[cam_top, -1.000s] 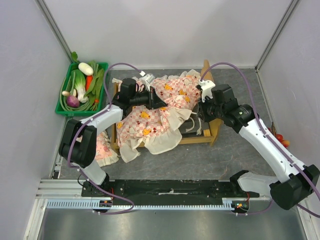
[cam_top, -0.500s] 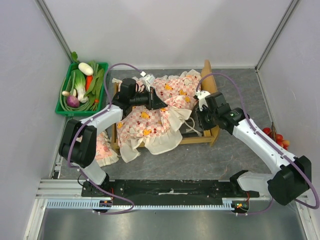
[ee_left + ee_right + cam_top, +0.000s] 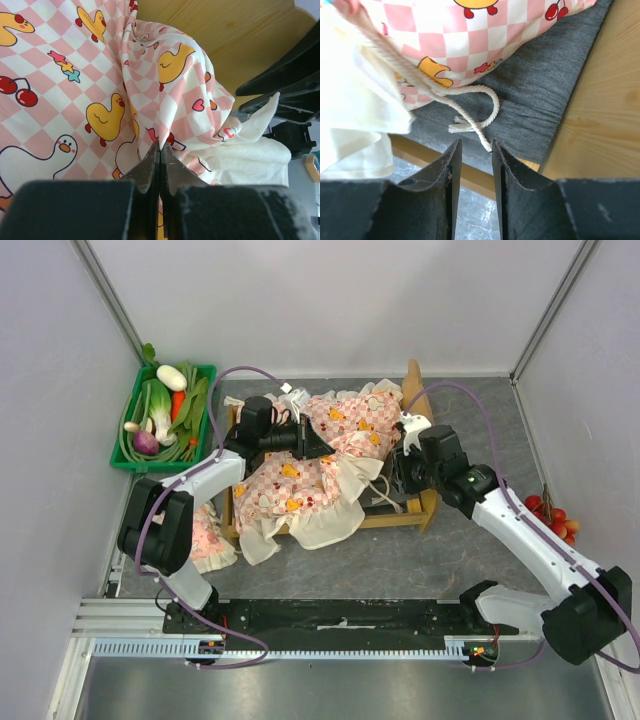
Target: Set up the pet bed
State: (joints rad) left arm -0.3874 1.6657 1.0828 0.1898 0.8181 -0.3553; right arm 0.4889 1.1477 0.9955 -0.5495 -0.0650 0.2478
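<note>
- The pet bed (image 3: 390,521) stands mid-way across the desk (image 3: 480,420); the mattress (image 3: 300,475) lies rumpled over it, not flat.
- Left hand (image 3: 160,147) is pinched tight on the mattress.
- Right hand (image 3: 472,145), part open and empty, hangs above the bed's base.
- Pillow (image 3: 205,532) lies beside the bed, unplaced.

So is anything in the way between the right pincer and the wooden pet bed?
Nothing big. The right pincer hangs just over the pet bed, jaws a little apart. Only a white cord from the pink checked mattress lies looped on the bed's grey base, right ahead of the fingertips.
</note>
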